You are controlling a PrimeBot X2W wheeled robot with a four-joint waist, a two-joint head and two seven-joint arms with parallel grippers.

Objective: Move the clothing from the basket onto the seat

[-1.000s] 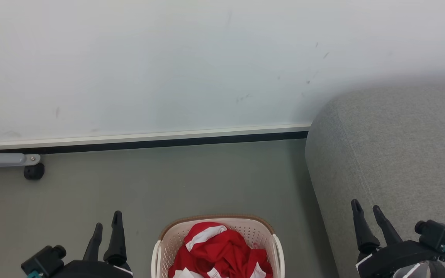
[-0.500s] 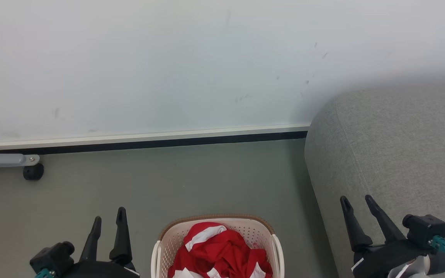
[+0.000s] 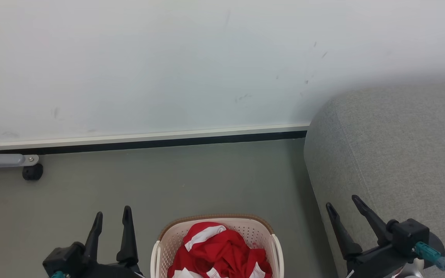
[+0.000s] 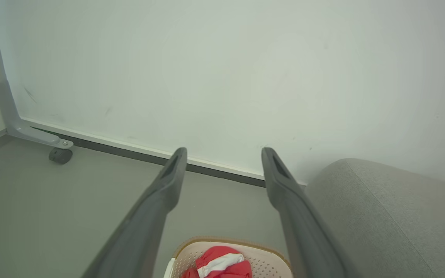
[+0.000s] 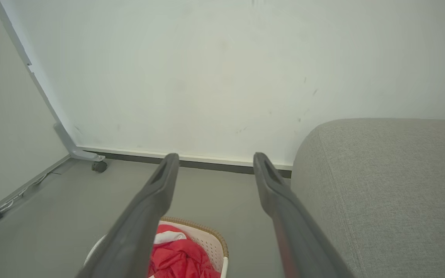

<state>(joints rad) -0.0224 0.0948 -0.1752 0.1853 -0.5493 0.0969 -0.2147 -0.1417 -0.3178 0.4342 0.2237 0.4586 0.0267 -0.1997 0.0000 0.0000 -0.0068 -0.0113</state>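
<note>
Clothing (image 3: 222, 253) of soft red fabric with white bands lies heaped in the oval cream perforated plastic basket (image 3: 167, 241) with a brown woven-look rim. It stands on the grey floor (image 3: 168, 181) at the near centre, just left of the large grey fabric-upholstered seat (image 3: 400, 154), so the carry looks short. The left pincer (image 3: 113, 211) hovers near-left of the basket, the right pincer (image 3: 342, 201) near-right against the seat's side. Both are wide and empty, apparently flanking the heap, ready to reach down. No garment lies on the seat's visible part.
</note>
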